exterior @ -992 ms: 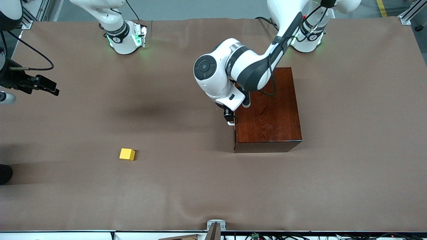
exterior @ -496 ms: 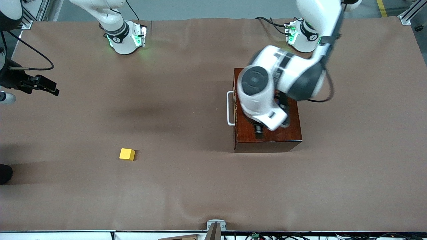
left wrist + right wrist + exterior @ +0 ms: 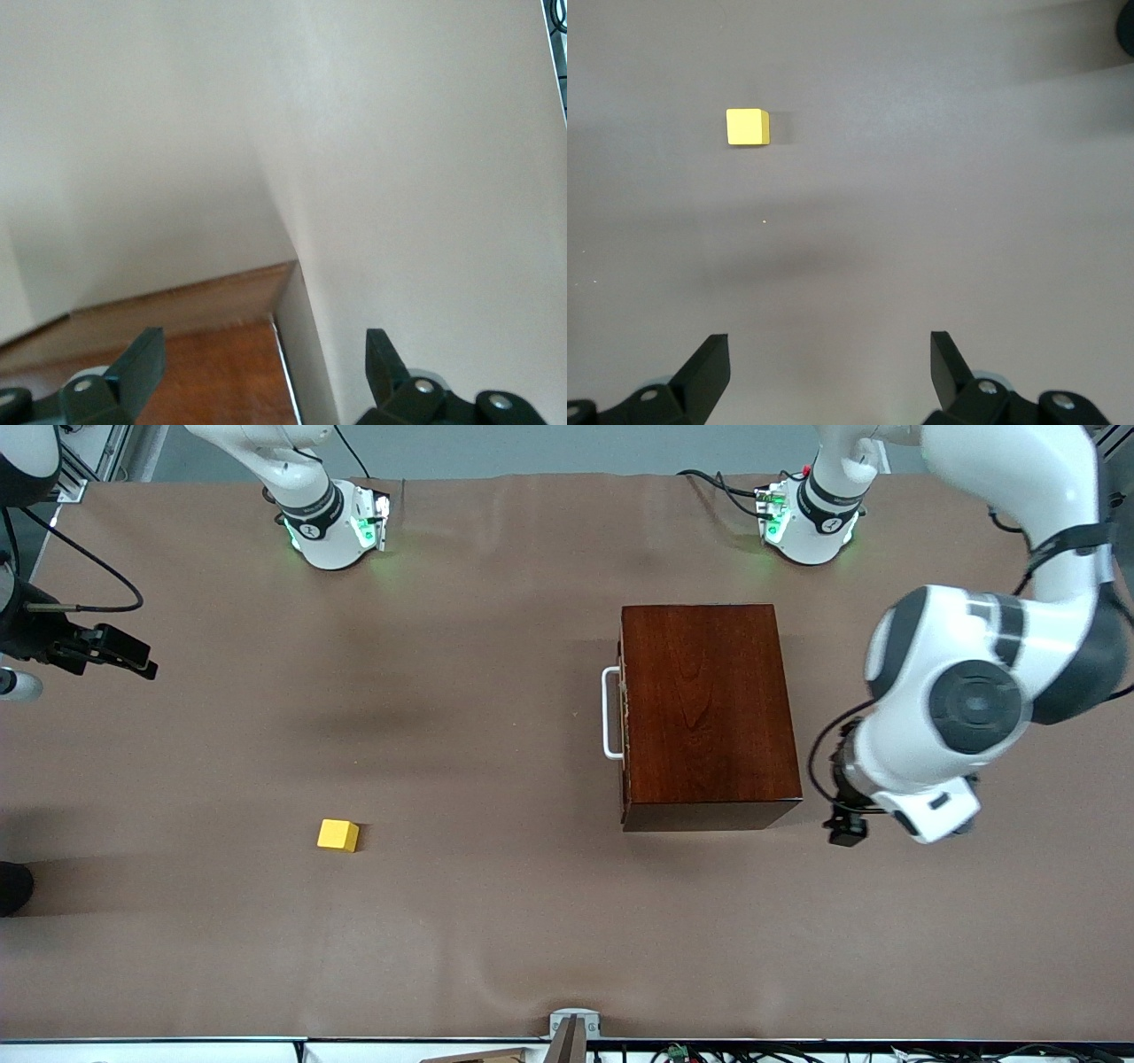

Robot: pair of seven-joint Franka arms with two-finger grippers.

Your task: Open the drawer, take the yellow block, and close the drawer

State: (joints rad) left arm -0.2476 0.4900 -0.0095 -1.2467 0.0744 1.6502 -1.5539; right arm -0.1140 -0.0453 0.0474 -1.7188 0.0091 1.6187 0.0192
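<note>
Drawer (image 3: 625,713) shut; yellow block (image 3: 337,834) lies on table (image 3: 496,921).

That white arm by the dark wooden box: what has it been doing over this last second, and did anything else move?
The left arm swung away from the drawer handle, across the top of the box, toward its own end of the table. Its tool is now open over bare cloth at the box's corner, holding nothing. The drawer stays shut, the yellow block lies where it was, and the right tool waits open.
</note>
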